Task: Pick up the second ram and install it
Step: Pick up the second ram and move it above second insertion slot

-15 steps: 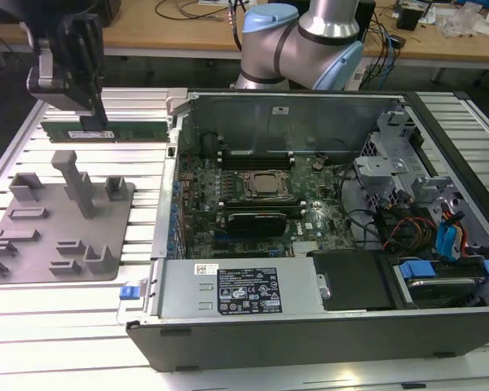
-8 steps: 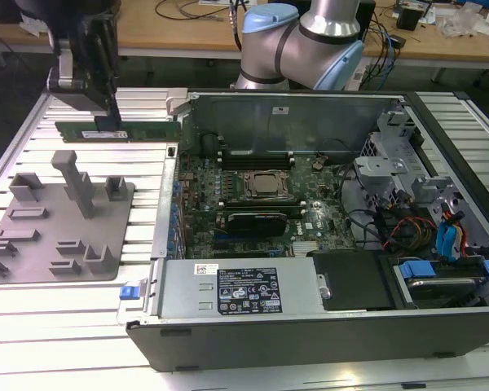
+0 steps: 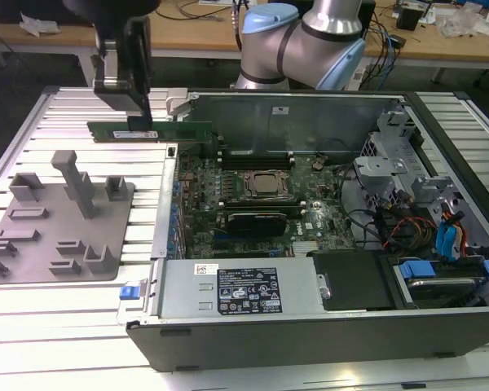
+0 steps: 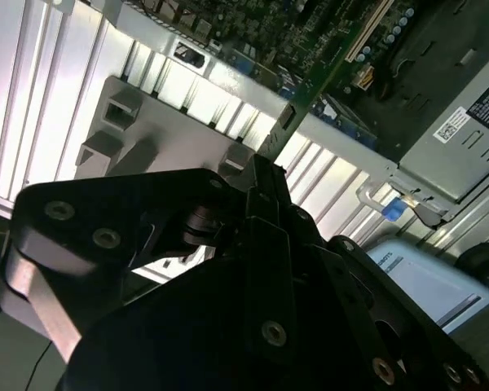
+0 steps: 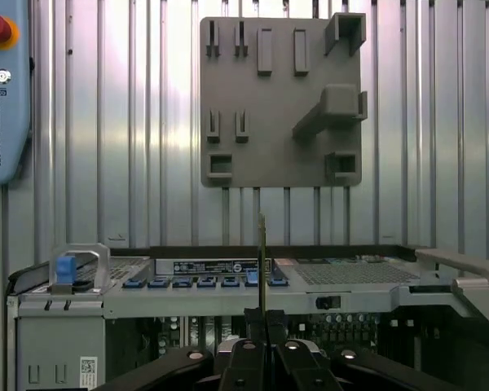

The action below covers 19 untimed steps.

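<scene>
I'm looking over a ribbed metal table (image 3: 65, 110) whose slats are catching a lot of glare. Wooden benches (image 3: 196, 32) strewn with cables are running along the back of the room. A grey plate (image 3: 57, 236) of holder blocks is lying on the table at the exterior view's left. An open case (image 3: 310, 326) is sitting just beside it to the right, with its board (image 3: 228, 175) facing up and the socket (image 3: 265, 186) near the middle. The arm (image 3: 310, 41) is rising from behind the case. In the first wrist view I'm also seeing a pendant (image 5: 4, 90) lying on the slats, well apart from the plate (image 5: 281, 102).

The gripper (image 3: 138, 120) is hanging above the table between the plate and the case, and its fingers are pinching the ram (image 3: 179, 130). The stick is riding clear of every surface and lying level, with its long side running across the exterior view. The fingers are gripping it a little towards the exterior view's left of its middle. Its right end is reaching over the case's left wall and the back corner of the board.

In the first wrist view I'm seeing the ram (image 5: 262, 261) edge-on, as a thin line standing out of the closed gripper (image 5: 262, 326), with the case rim crossing behind it. In the second wrist view the ram (image 4: 334, 73) is stretching away from the gripper (image 4: 265, 175) over the case wall towards the board.
</scene>
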{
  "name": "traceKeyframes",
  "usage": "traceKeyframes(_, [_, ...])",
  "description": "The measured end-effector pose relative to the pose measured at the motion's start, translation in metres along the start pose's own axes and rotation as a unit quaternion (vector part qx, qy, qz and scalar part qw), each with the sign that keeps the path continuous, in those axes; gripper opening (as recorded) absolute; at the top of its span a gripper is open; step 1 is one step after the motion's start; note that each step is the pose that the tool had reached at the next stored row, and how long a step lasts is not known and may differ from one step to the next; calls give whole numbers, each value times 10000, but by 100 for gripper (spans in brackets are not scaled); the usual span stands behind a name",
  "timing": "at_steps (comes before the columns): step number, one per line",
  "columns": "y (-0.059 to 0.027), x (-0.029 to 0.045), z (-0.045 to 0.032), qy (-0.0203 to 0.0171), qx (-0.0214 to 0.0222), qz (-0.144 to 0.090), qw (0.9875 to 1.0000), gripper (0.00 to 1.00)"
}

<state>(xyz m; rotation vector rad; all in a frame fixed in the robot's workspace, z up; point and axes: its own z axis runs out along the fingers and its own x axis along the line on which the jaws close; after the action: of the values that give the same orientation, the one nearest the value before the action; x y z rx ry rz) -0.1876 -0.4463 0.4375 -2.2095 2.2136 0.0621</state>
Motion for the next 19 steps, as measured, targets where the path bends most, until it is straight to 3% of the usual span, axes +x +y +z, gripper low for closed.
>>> traceKeyframes(3, [-123,0,-2,0,0,0,10000,9])
traceKeyframes(9, [-603,-2,-3,0,-6,1,10000,9])
traceKeyframes(12, [-844,-6,19,0,-32,0,10000,9])
traceKeyframes(19, [-977,-84,120,2,-66,-64,10000,9])
